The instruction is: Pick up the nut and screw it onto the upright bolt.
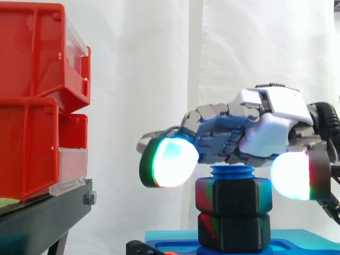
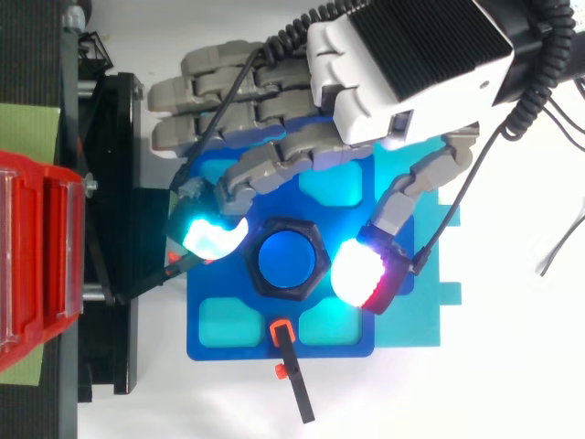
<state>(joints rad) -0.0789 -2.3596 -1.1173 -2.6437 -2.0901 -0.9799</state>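
Red bins (image 1: pixel 32 101) stacked on a black stand (image 1: pixel 42 215), well apart from the work. Blue plate (image 2: pixel 198 338) lies beside the stand, with a small orange-and-black clamp (image 2: pixel 291 375) at its near edge.

Hand (image 2: pixel 402 64) hangs palm-down over the plate, arm entering from the top view's upper right.

Bolt (image 2: pixel 288 259) stands upright on the plate, long axis vertical. Nut (image 1: pixel 234 195) is already on the thread, stacked on a second hex block (image 1: pixel 231 231). Only the blue thread tip shows above it.

Fingers (image 2: pixel 208 236) spread apart, 1 glowing pad on each side of the nut, thumb pad (image 2: pixel 361 273) opposite. From above, each pad sits just beside a nut flat. Side on, both ride at about the nut's top rim. Not clamped, as far as I can judge.

Judgement: the nut lies directly between the pads and slightly below. The next move needs a small drop, a close, then a twist about the vertical axis.
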